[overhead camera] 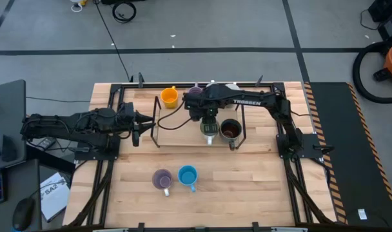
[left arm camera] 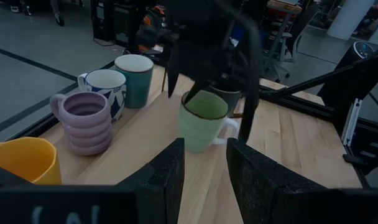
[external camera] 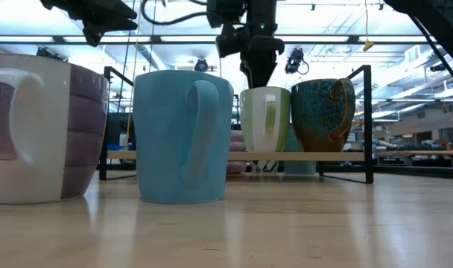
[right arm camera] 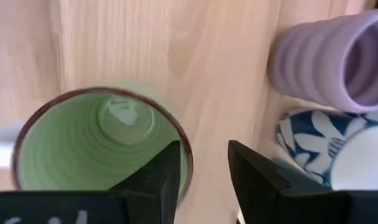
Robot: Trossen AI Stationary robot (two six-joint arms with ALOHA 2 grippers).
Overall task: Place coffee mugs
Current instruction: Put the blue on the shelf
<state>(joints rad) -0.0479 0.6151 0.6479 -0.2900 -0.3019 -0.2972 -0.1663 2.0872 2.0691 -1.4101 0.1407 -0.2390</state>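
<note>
In the low view, the nearest mugs, a lavender mug [external camera: 40, 126] and a blue mug [external camera: 183, 138], stand on the worktop [external camera: 286, 223]. Behind them the light green mug [external camera: 265, 119] sits on the rack shelf beside the dark brown mug [external camera: 322, 115].

The right claw [right arm camera: 202, 180] straddles the green mug's rim, fingers parted and not clenched. The left claw [left arm camera: 204, 168] waits, released, near the rack's end.

Judged rigid, glazed, slippery and chip-prone, so grip rim wall or handle. Rim contact is hidden, and the other mugs are partly occluded.

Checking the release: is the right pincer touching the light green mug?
Cannot tell. In the right wrist view the right pincer hangs over the light green mug rim, one finger overlapping it, with no plain contact or gap.
</note>
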